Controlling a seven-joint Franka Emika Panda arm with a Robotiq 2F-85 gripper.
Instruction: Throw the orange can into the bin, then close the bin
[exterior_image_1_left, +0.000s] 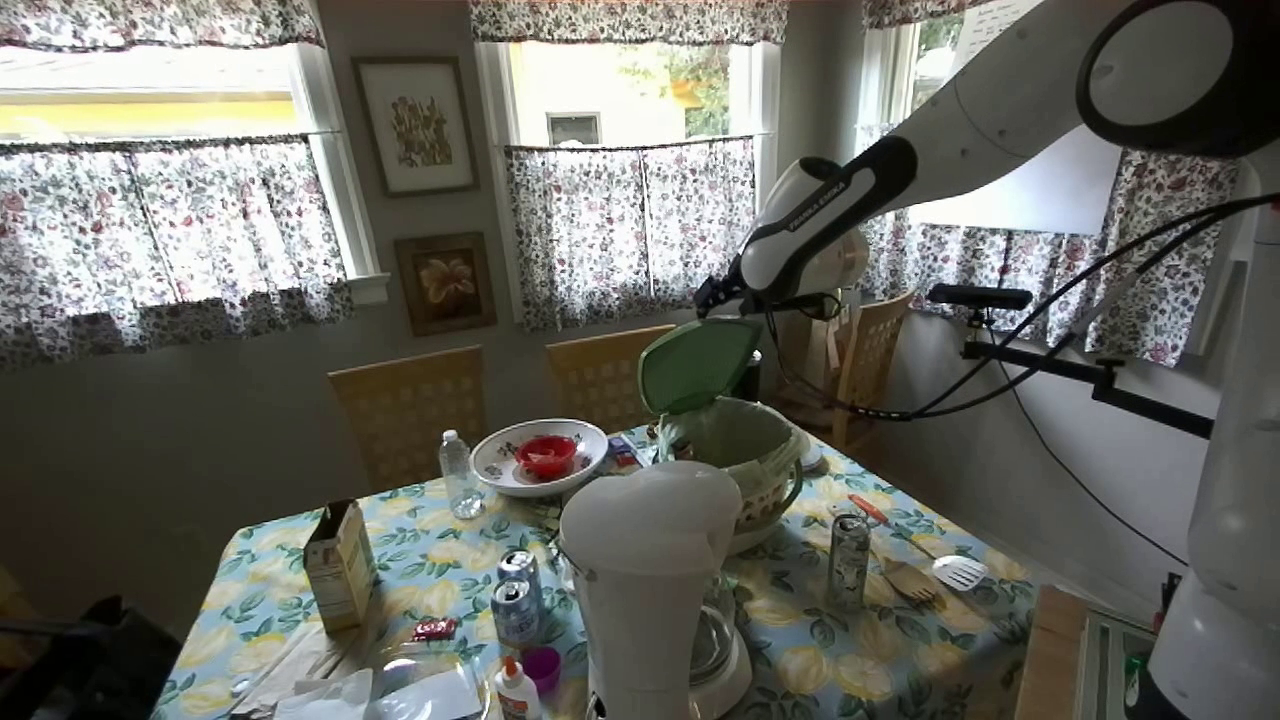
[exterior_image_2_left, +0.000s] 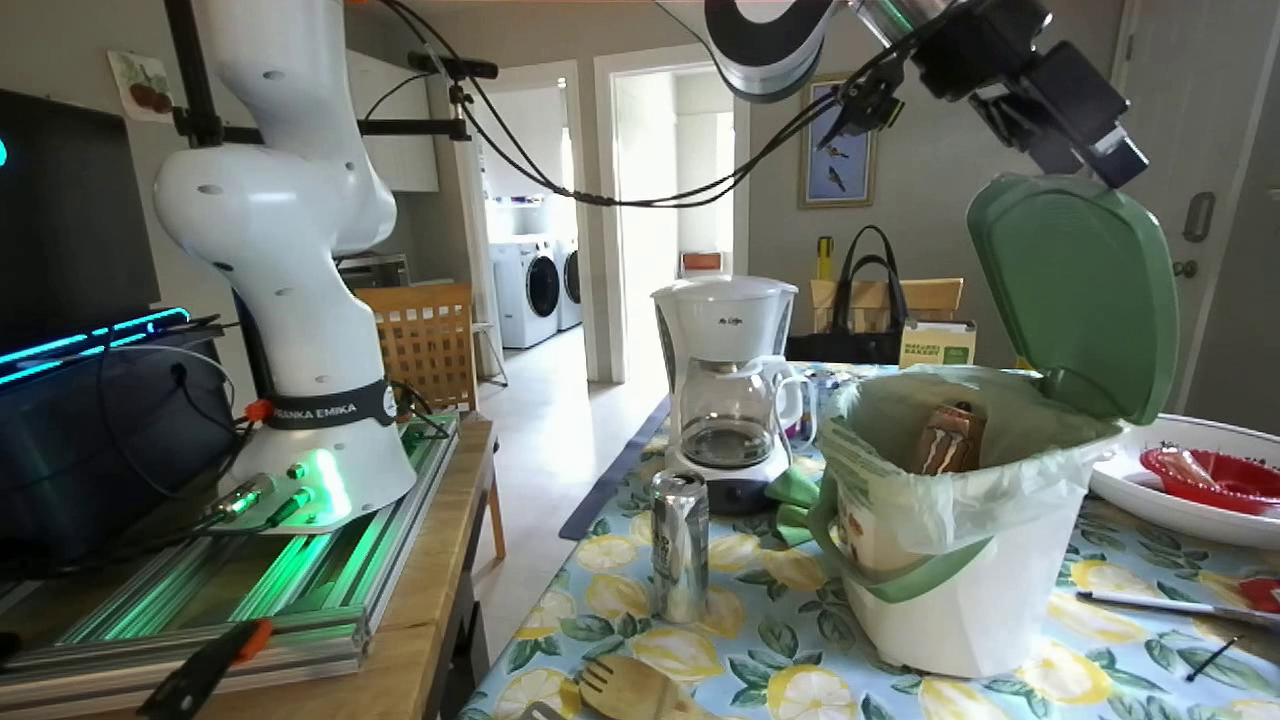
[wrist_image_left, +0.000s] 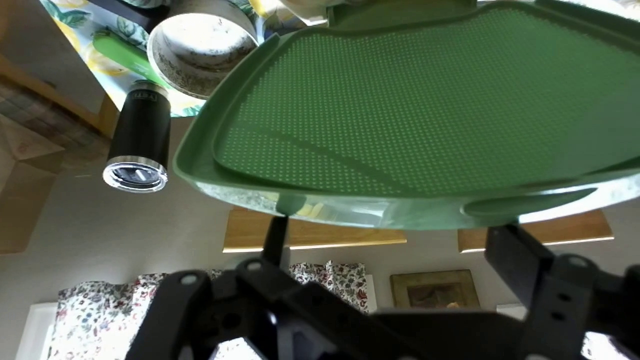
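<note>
Holding the end effector (wrist_image_left: 392, 229) empty and wide apart at the fingers (wrist_image_left: 275, 240), right by the rim of the raised green lid (exterior_image_2_left: 1085, 290), leaving contact impossible to tell. Showing the orange can (exterior_image_2_left: 950, 440) inside the bin (exterior_image_2_left: 960, 610) in an exterior view, while hiding it in the wrist view. Displaying, only there, the lid's dotted panel (wrist_image_left: 400, 115) and a whole black tumbler (wrist_image_left: 140, 132).
</note>
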